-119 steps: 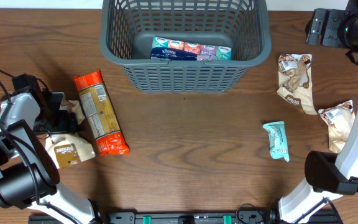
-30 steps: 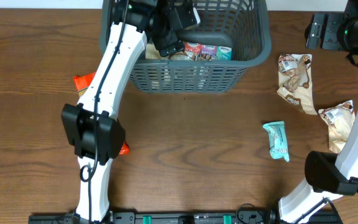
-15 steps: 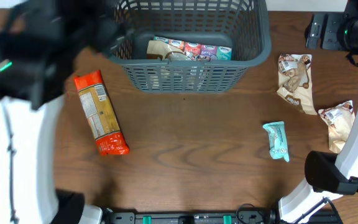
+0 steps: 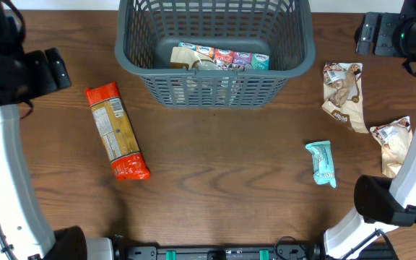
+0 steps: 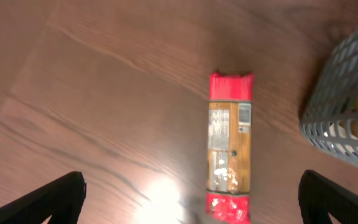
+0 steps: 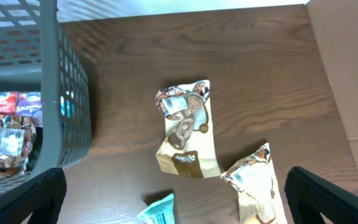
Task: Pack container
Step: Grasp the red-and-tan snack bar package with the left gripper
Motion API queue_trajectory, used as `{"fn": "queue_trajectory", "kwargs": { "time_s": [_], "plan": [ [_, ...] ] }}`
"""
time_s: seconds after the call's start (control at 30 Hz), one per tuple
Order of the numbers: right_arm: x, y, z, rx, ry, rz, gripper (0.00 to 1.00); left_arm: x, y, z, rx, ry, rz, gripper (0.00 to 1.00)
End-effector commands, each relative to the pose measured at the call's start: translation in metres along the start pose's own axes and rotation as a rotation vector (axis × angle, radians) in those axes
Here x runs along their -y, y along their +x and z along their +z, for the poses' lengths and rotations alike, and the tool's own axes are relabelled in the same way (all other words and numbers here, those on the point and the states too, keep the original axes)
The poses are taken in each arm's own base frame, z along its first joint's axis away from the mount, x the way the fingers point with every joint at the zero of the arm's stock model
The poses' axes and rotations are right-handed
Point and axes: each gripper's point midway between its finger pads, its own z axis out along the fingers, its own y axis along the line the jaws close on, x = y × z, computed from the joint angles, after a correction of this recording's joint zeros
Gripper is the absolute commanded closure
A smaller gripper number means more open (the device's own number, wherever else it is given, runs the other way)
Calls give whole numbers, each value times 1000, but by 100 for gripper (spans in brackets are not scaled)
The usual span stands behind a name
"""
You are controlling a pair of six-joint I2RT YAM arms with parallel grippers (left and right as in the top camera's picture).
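On the brown wooden table [image 4: 215,180], the grey lattice container [image 4: 215,90] is positioned at the far centre. A brown snack packet [image 4: 188,61] is now deposited inside it, beside the tissue pack [image 4: 230,58]. The left gripper [image 5: 191,180] has been withdrawn to the left with its jaws spread and empty. The right gripper [image 6: 169,180] is likewise held wide and empty. The orange packet [image 4: 117,131], two cookie packets [image 4: 344,94] and the teal bar [image 4: 322,162] are still to be packed.

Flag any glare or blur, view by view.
Left wrist: soft all over, the orange packet smeared, a white glare spot on the table beside it. Overhead: sharp, evenly lit. Right wrist: sharp, washed-out strip along the top edge.
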Motion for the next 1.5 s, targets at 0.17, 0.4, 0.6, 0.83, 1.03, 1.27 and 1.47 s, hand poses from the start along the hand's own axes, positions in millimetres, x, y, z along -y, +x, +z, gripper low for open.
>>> {"fn": "queue_trajectory", "kwargs": {
  "time_s": [0.17,0.4,0.6,0.83,1.03,1.27,1.47],
  "plan": [
    [-2,0,1,0,-4,-15,1,52,70,92,-137,223,-83,1],
    [-8,0,0,-1,-38,-15,1,64,142,180,-307,192,-74,1],
    [-11,-2,0,6,-56,-14,1,69,164,224,-406,170,-58,1],
    [-11,-2,0,5,-56,-14,1,78,163,251,-403,188,-73,1],
    [-11,-1,0,3,-57,-15,1,82,161,272,-386,189,-91,1],
    [-12,-1,0,3,-57,-15,1,84,171,290,-415,187,-59,1],
    [-14,-1,0,4,-61,-20,1,82,175,293,-419,201,56,5]
  ]
}}
